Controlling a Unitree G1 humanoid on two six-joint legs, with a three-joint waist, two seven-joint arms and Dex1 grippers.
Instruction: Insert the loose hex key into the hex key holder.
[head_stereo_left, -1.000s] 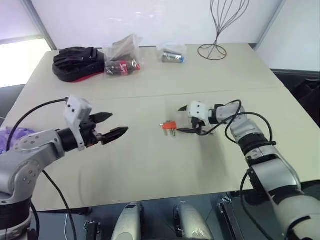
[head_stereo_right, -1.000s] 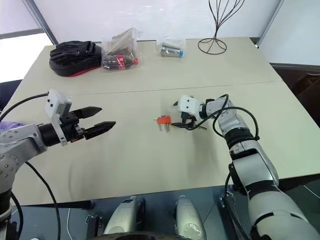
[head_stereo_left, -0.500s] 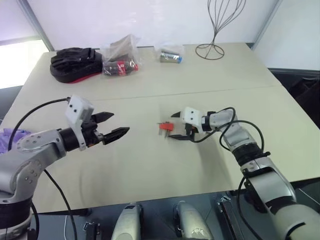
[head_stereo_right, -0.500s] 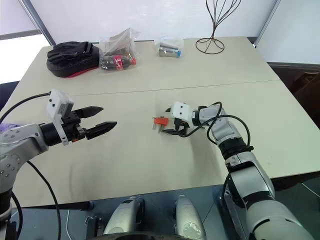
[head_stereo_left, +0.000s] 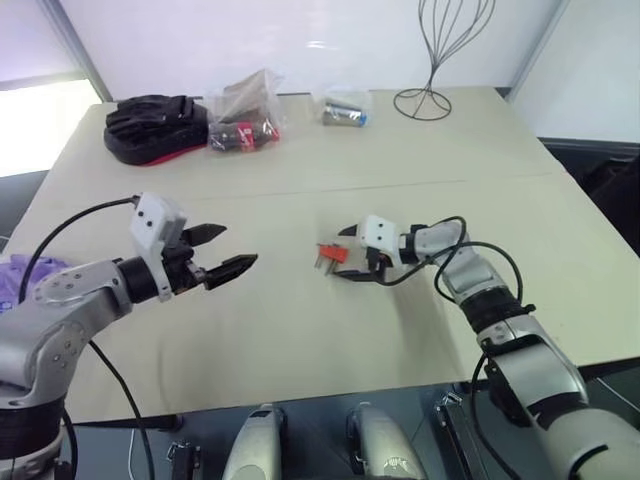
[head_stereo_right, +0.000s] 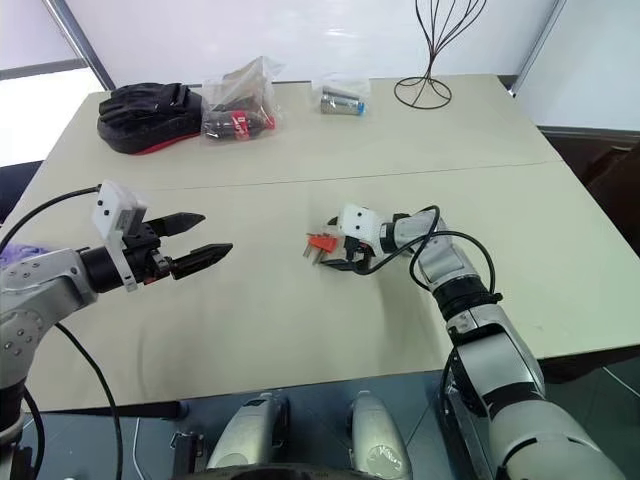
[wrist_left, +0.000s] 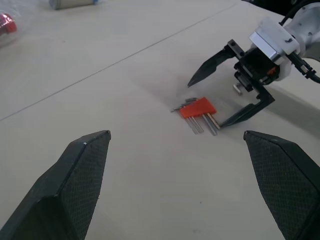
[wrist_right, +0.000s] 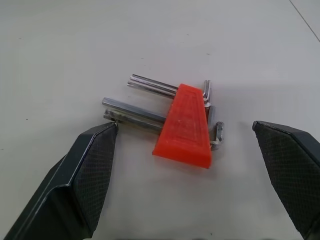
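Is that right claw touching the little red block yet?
Apart. In the right wrist view, bare table separates the hex key holder from both fingers of the right gripper.

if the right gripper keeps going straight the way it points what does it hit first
Most likely the hex key holder: it lies on the table between the open fingers of the right gripper, just ahead of them. How near is hard to judge.

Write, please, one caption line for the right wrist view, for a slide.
Open right gripper straddles the red hex key holder, lying flat on the table with several keys through it.
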